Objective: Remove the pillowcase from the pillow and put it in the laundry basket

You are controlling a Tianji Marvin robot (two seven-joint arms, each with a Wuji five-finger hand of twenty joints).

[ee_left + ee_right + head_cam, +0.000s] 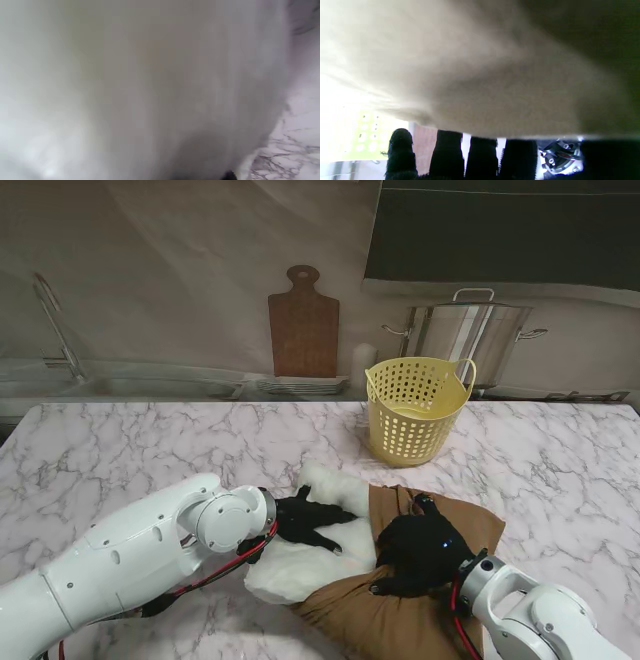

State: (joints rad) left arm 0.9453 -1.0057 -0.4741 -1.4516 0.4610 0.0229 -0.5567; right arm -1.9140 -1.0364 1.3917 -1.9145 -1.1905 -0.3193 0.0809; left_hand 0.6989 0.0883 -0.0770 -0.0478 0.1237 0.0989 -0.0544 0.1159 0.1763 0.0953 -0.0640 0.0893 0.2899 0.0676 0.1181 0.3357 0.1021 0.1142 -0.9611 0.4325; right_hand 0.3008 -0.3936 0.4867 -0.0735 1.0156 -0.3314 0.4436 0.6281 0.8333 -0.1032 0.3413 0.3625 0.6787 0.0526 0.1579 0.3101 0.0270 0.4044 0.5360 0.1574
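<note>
Fluffy pillow, seemingly half-sheathed, brown pillowcase

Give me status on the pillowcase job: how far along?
Partly done: the white pillow is about half out of the brown pillowcase. In hand: the left hand rests on the exposed pillow, while the right hand presses on the pillowcase; whether either actually grips is unclear. Left: pull the case fully off and put it in the yellow laundry basket, which holds no cloth yet.
</note>
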